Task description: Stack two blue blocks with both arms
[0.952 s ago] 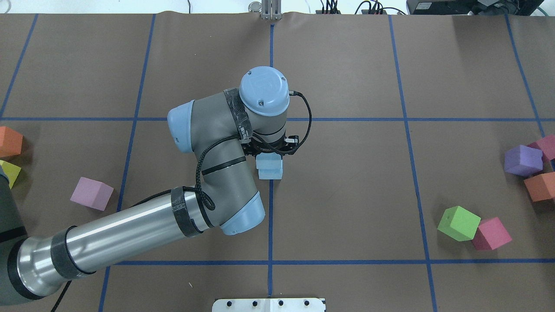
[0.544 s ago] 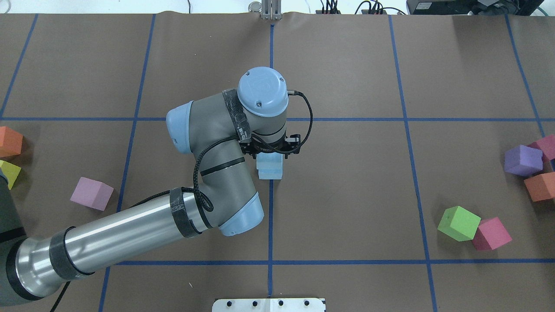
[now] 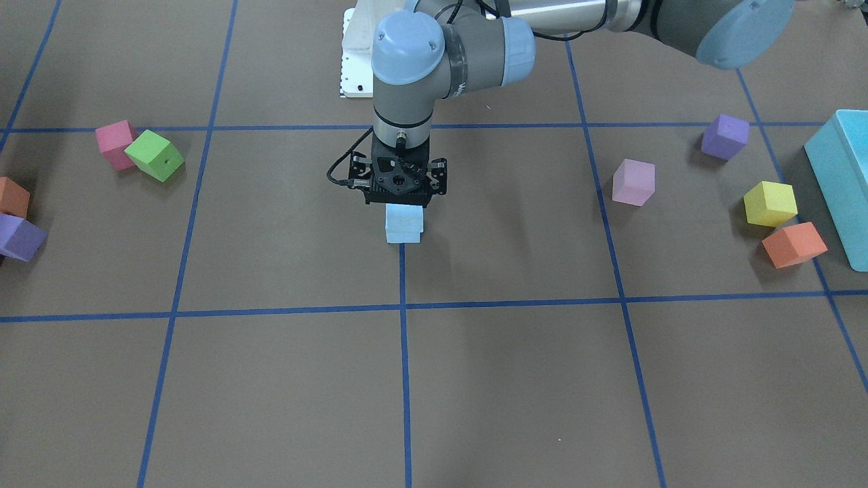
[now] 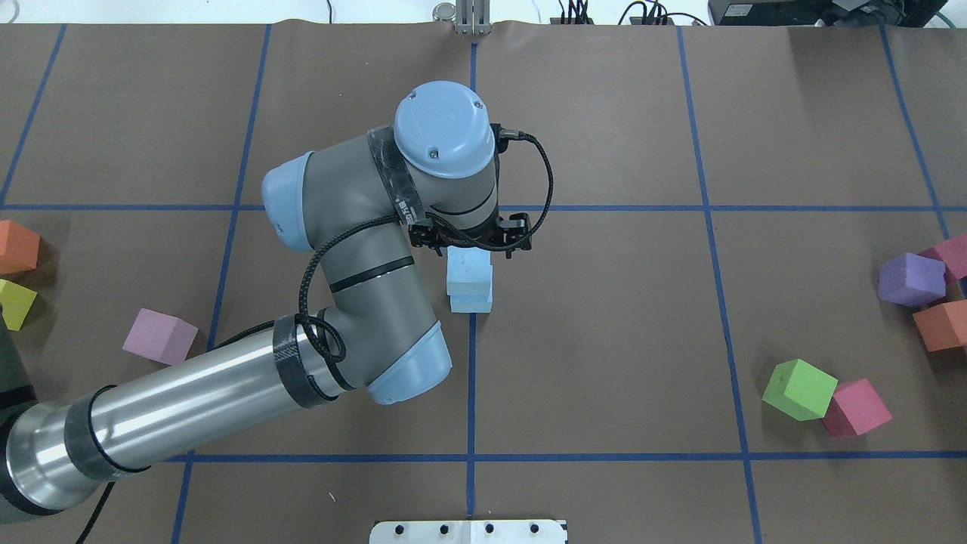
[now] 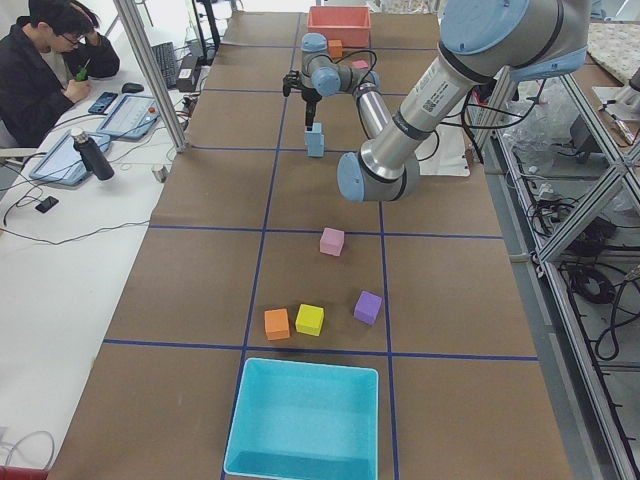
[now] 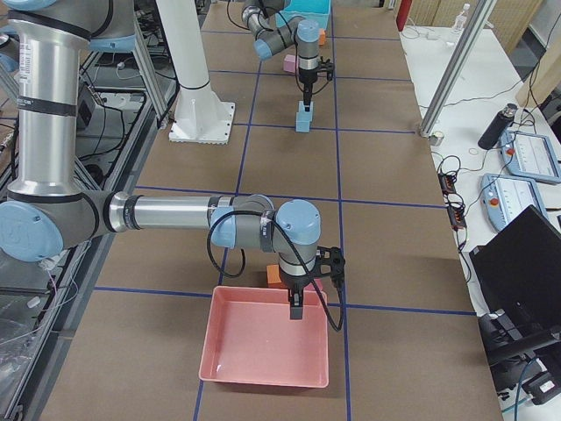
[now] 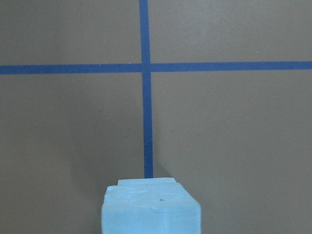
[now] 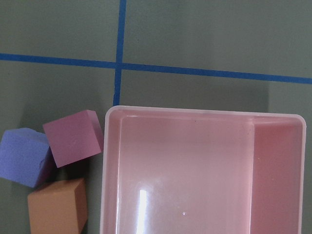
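Note:
The two blue blocks stand stacked at the table's centre, the top blue block resting on the bottom blue block, slightly offset. The stack also shows in the front view and at the bottom of the left wrist view. My left gripper hangs open just above the stack and holds nothing. My right gripper hovers over a pink tray far to the right; I cannot tell whether it is open or shut.
A pink cube, a yellow cube and an orange cube lie at the left. Green, red, purple and orange cubes lie at the right. A turquoise bin stands beyond the left cubes.
My left gripper has risen off the top blue block and the arm has drawn back a little. Both blocks stay stacked and still.

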